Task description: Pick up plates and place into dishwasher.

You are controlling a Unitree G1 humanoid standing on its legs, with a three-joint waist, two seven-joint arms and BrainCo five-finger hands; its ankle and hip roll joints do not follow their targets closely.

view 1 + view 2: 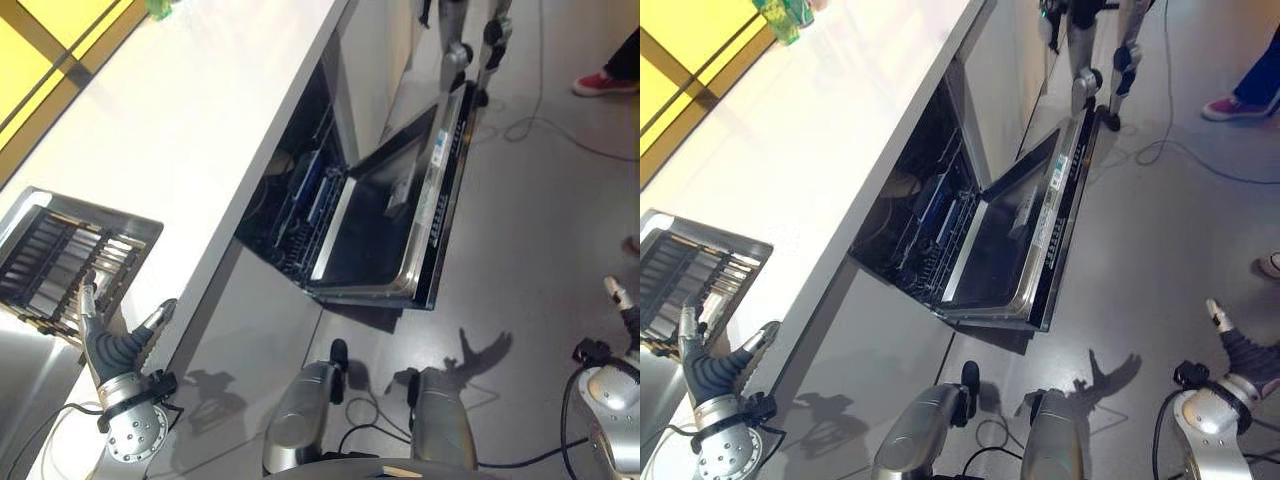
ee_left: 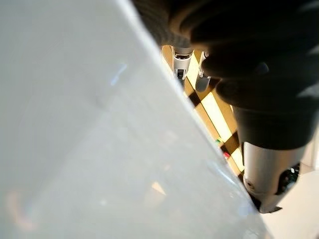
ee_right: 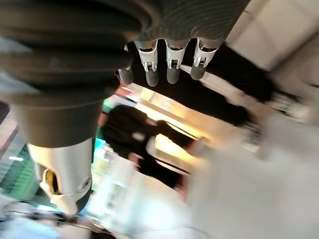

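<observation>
Fingers on the left hand (image 1: 112,350) are spread wide and hold nothing, near the rack (image 1: 60,255) on the bench (image 1: 200,120). Right hand (image 1: 1240,345) fingers look loose. The dishwasher (image 1: 390,220) stands open; no plate seems moved yet.

White countertop (image 1: 200,130) with a metal dish rack (image 1: 70,255) and a green item (image 1: 786,17).

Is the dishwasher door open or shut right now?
Open. The dishwasher door hangs folded out from under the counter toward the floor, and the racks inside show.
</observation>
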